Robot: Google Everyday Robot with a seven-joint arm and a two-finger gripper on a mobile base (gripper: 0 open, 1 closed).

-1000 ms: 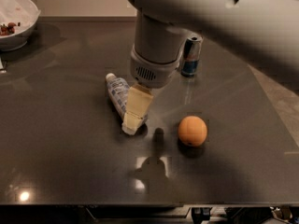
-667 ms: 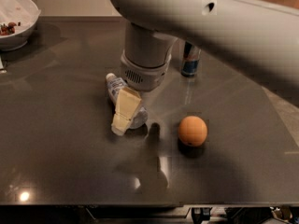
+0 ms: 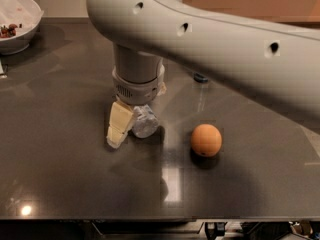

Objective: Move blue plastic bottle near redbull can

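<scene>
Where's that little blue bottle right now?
In the camera view, centre-left on the dark table, the blue plastic bottle sits right at the gripper, with the orange to its right.

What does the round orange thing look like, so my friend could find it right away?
Start at the dark table, under the big white robot arm. The arm's end effector sits low at the table's middle, right by a pale plastic bottle; just right of them in the picture, touching neither, lies the orange ball. It is the only round, bright orange thing there.
</scene>
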